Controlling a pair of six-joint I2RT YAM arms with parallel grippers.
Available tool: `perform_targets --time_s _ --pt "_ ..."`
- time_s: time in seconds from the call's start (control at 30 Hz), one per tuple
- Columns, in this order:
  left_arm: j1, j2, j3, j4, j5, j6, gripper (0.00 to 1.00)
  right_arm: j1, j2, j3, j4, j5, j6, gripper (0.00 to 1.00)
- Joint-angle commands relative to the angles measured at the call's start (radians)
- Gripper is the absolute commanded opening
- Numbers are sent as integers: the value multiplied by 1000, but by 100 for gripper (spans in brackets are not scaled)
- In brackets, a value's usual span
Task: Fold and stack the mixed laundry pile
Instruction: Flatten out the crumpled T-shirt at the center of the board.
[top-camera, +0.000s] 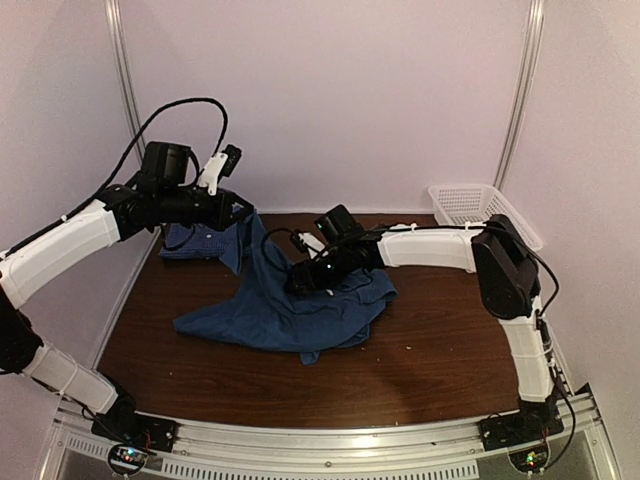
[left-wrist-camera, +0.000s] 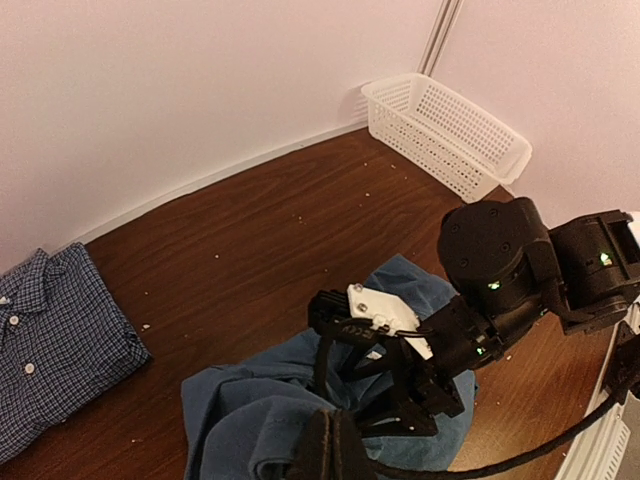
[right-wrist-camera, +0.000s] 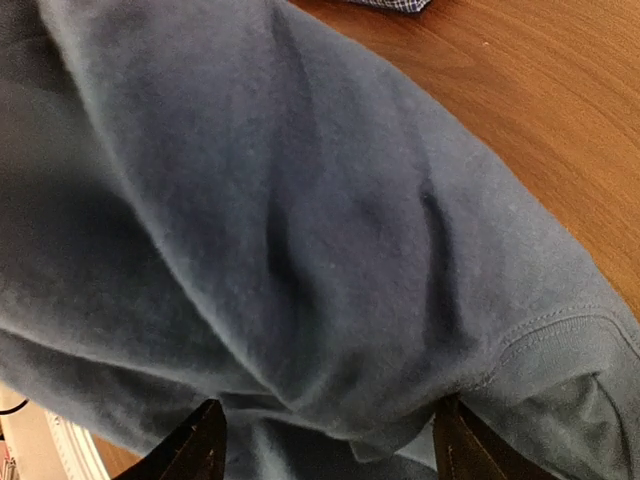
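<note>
Left fingers (left-wrist-camera: 322, 455) pinched the teal t-shirt (top-camera: 280, 315) by one raised edge; right fingers (right-wrist-camera: 195, 445) hung spread above. Limp, light cloth; the hem likely grips best.

No text can be read

The checked shirt (left-wrist-camera: 55, 340), the teal t-shirt (left-wrist-camera: 240, 405), the white lattice basket (left-wrist-camera: 450, 125), the left arm (top-camera: 70, 240) and the right arm (top-camera: 430, 248) show no lettering, label, brand mark or number clear enough to make out in any of the three views.
</note>
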Motion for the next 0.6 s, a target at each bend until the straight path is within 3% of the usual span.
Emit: perform_targets --time_s 0.0,0.07,0.17,0.23,0.37,0.57 --pt "7 -25 -3 65 -11 -4 0 7 65 119 -80 129 16 70" --pt "8 -34 -8 65 -19 -5 0 6 87 149 -109 201 25 61" --pt "20 -51 -18 58 -44 -12 0 4 77 159 -147 268 33 19" --pt "40 -64 -25 47 -67 -20 0 4 16 129 -153 264 33 0" --pt "101 -89 -44 32 -108 -44 0 23 -215 23 -142 199 0 0" --pt "158 -110 -27 54 -210 -69 0 46 -467 -35 -189 -92 -18 0"
